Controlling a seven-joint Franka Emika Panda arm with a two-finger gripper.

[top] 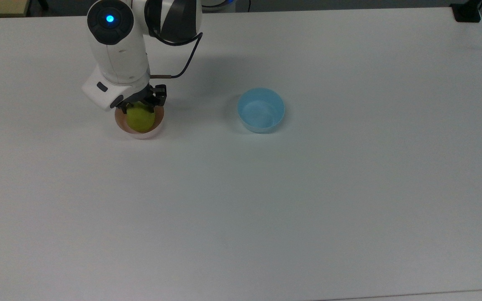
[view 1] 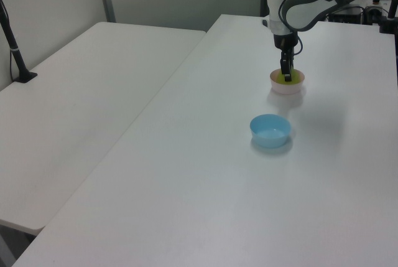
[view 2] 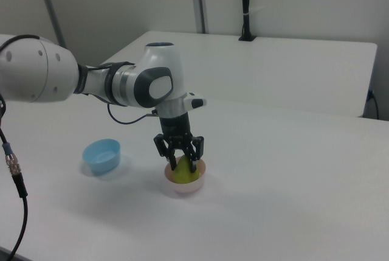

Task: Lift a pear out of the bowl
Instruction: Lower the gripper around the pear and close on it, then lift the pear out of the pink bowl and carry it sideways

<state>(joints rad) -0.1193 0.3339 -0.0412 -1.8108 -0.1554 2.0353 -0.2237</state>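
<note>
Straddling the pear [view 2: 184,172] in the pink bowl [view 2: 193,185] at lower centre of the right view, the gripper [view 2: 181,162] hangs directly above, fingers spread, nothing clamped.

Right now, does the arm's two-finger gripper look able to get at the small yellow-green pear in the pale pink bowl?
Probably yes: the gripper is open, its fingers either side of the yellow-green pear in the pale pink bowl.

White rounded arm [view 2: 36,69] with grey joints, blue light, black tool [view 2: 180,162], black cable.
</note>
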